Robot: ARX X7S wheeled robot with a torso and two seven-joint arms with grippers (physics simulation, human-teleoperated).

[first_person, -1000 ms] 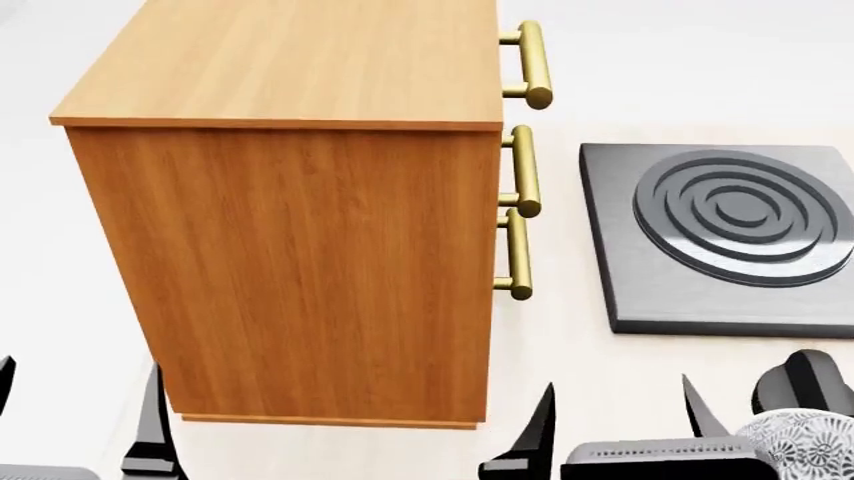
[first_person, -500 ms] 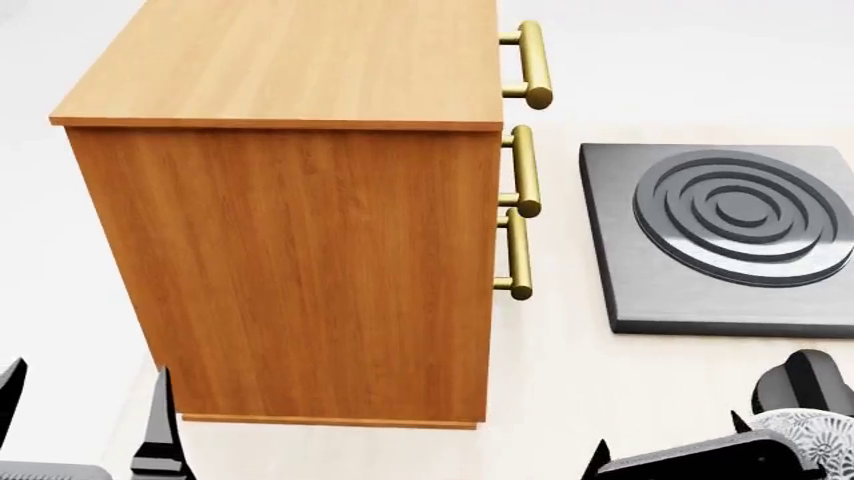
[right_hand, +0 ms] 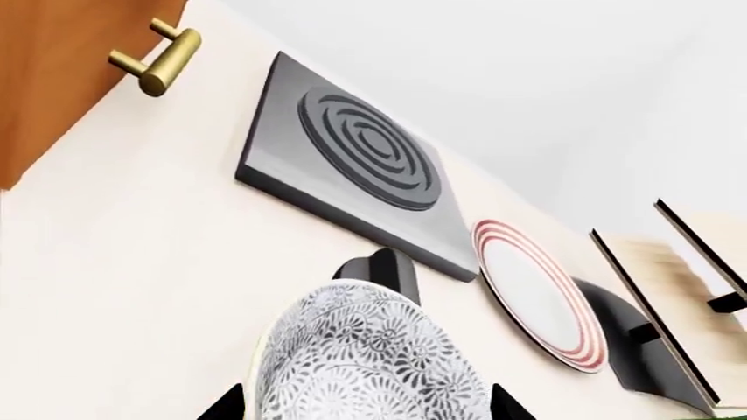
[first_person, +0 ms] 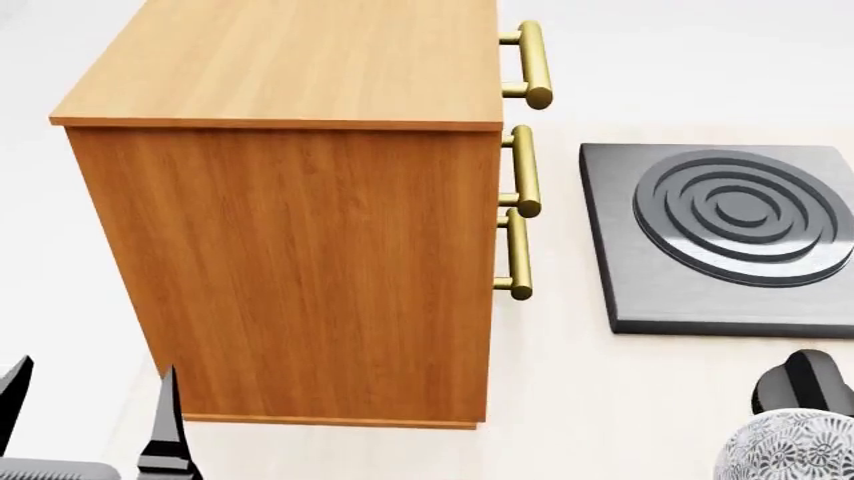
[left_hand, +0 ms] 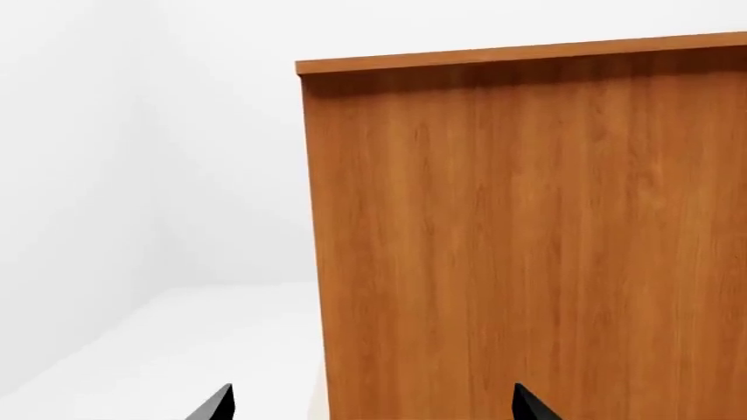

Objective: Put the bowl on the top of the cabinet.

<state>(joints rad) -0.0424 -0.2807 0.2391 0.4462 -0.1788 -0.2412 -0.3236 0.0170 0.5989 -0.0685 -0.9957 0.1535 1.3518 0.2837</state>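
The bowl point(right_hand: 367, 359), white with a fine grey speckle, sits on the pale counter; its rim shows at the head view's bottom right point(first_person: 790, 452). My right gripper point(right_hand: 364, 411) is open, with one fingertip on each side of the bowl and a small gap at each. It is out of the head view. The orange-brown cabinet point(first_person: 307, 260) stands left of the bowl, its light top point(first_person: 307, 60) bare. My left gripper point(first_person: 91, 415) is open and empty near the cabinet's base; in the left wrist view point(left_hand: 373, 411) it faces the cabinet's side point(left_hand: 526, 236).
Three brass handles point(first_person: 523, 170) stick out of the cabinet toward a grey square slab with raised rings point(first_person: 727, 235). A black object point(first_person: 801, 380) stands just behind the bowl. A red-rimmed plate point(right_hand: 540, 293) and a pale slanted rack point(right_hand: 671, 289) lie beyond.
My right gripper has dropped out of the head view's bottom edge, leaving more of the bowl's rim showing. My left gripper's fingertips have stayed about where they were.
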